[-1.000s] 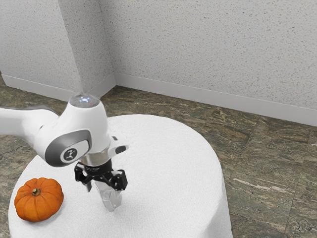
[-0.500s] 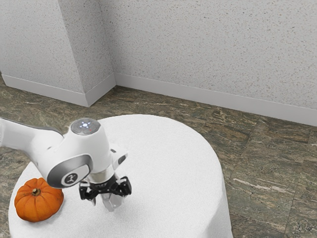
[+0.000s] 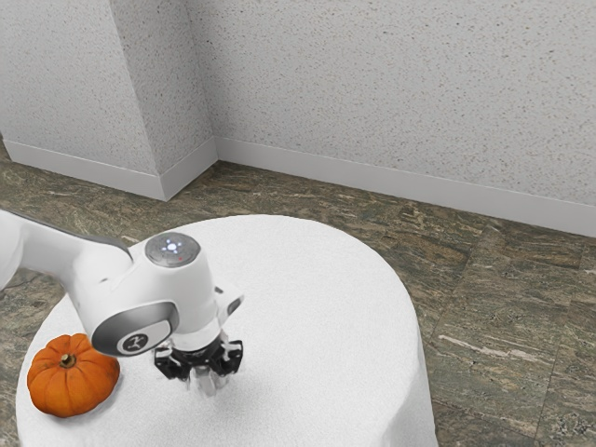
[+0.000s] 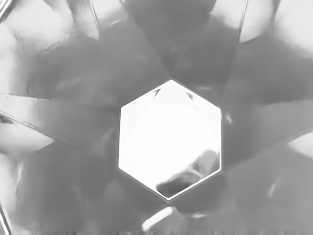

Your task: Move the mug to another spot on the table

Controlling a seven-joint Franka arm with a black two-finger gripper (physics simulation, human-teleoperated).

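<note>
— What does the exterior view show?
— The mug (image 3: 207,386), pale and glassy, stands on the round white table (image 3: 317,298), mostly hidden under the hand (image 3: 205,376). Clenched or released, I cannot tell. A pumpkin (image 3: 72,374) sits near. Toward the exterior view's right lies bare cloth.
— And the wrist view?
— The mug's (image 4: 168,147) inside: grey facets around a bright six-sided bottom.

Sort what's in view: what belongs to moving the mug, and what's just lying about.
Belongs to the job:
mug
gripper, down over the mug
table

Just lying about:
pumpkin, at the table's edge beside the arm
</note>
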